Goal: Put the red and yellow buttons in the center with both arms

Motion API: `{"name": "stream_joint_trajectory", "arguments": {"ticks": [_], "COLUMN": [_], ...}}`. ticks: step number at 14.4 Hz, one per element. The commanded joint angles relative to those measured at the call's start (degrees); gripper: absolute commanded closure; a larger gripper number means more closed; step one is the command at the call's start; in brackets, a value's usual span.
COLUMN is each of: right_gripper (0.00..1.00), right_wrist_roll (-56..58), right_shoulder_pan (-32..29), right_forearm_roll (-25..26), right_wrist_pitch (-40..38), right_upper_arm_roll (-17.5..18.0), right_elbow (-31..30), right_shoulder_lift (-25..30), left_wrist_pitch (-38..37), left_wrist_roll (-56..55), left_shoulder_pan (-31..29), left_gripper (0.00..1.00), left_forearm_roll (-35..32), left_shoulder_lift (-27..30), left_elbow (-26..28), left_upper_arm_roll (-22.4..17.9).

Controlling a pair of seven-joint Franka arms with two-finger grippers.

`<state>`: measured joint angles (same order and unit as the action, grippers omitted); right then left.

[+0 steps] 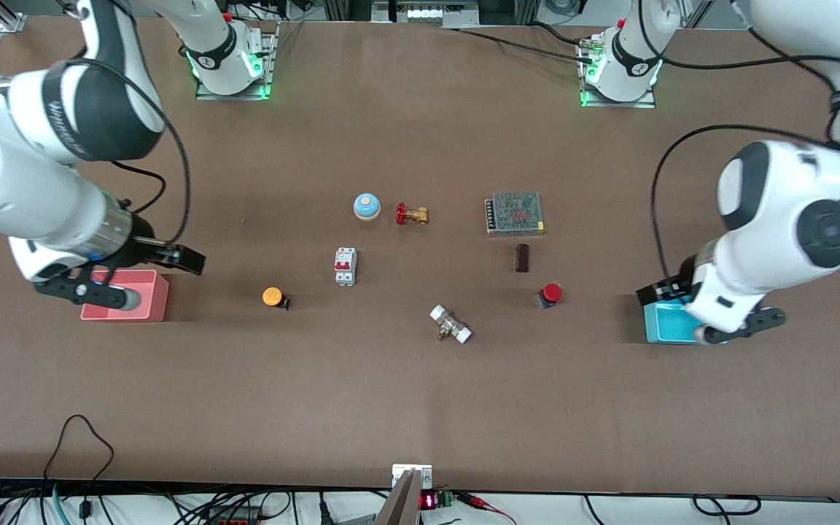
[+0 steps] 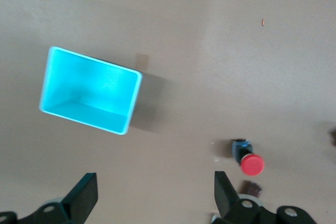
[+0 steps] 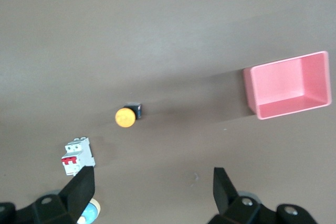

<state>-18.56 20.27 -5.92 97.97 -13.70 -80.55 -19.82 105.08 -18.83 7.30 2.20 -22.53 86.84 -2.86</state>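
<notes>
With both grippers, left [image 2: 152,198] and right [image 3: 152,195], wide open and empty, we should keep drawing back from red button [image 1: 550,294] and yellow button [image 1: 273,297], either side of the breaker [image 1: 345,266].

Even overhead light, soft shadows (wrist views perhaps blurred).

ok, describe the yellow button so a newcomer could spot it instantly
Start at the pink bin at the right arm's end of the table and move toward the table's middle: the first small item is the yellow button, lying alone on bare tabletop. It has a round orange-yellow cap on a short black body. The white circuit breaker beside it is boxy with red switches, and the other button is red.
</notes>
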Motion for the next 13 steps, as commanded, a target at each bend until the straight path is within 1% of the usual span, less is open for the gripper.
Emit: {"name": "stream_joint_trajectory", "arguments": {"ticks": [1,2,3,5,6,8,9,11,13], "right_gripper": [0.00,0.00,0.00,0.00,0.00,0.00,0.00,0.00,0.00], "right_wrist_roll": [7.6,12.9,16.5,19.0,19.0,18.9,18.9,18.8,18.8], "right_shoulder_pan": [-7.1,-9.3,-10.5,-12.0,-13.4,-19.3,-20.3,-20.5,-21.0], "right_forearm_roll": [0.0,0.6,2.6,7.6,8.8,8.7,8.6,8.2,8.0], "right_wrist_pitch": [-4.4,-6.2,-6.7,-6.7,-6.6,-5.9,-5.8,-6.4,-6.4], "right_upper_arm_roll": [1.1,1.2,1.5,3.1,4.7,10.2,11.5,11.6,11.1], "right_elbow": [-0.8,-1.0,-1.2,-2.1,-3.0,-4.8,-4.8,-5.4,-9.2], "right_shoulder_lift": [3.9,5.2,5.9,8.6,10.3,11.9,12.0,13.0,15.9], "left_wrist_pitch": [-3.5,-4.6,-5.7,-7.8,-8.0,-9.1,-9.9,-10.1,-9.7], "left_wrist_roll": [7.4,9.8,12.2,16.8,18.0,19.4,20.8,23.7,24.3], "left_shoulder_pan": [-3.0,-3.9,-4.9,-6.8,-7.2,-8.2,-8.3,-8.9,-9.1], "left_gripper": [0.00,0.00,0.00,0.00,0.00,0.00,0.00,0.00,0.00], "left_forearm_roll": [-0.8,-0.8,-0.8,-0.9,-1.0,-2.4,-4.1,-4.3,-4.2], "left_shoulder_lift": [4.8,6.3,7.8,10.7,11.9,14.7,16.2,18.7,21.2], "left_elbow": [1.2,1.1,1.2,1.6,1.8,1.8,1.8,2.4,4.1], "left_upper_arm_roll": [0.2,0.2,0.2,0.2,0.2,0.3,0.5,0.5,0.7]}}
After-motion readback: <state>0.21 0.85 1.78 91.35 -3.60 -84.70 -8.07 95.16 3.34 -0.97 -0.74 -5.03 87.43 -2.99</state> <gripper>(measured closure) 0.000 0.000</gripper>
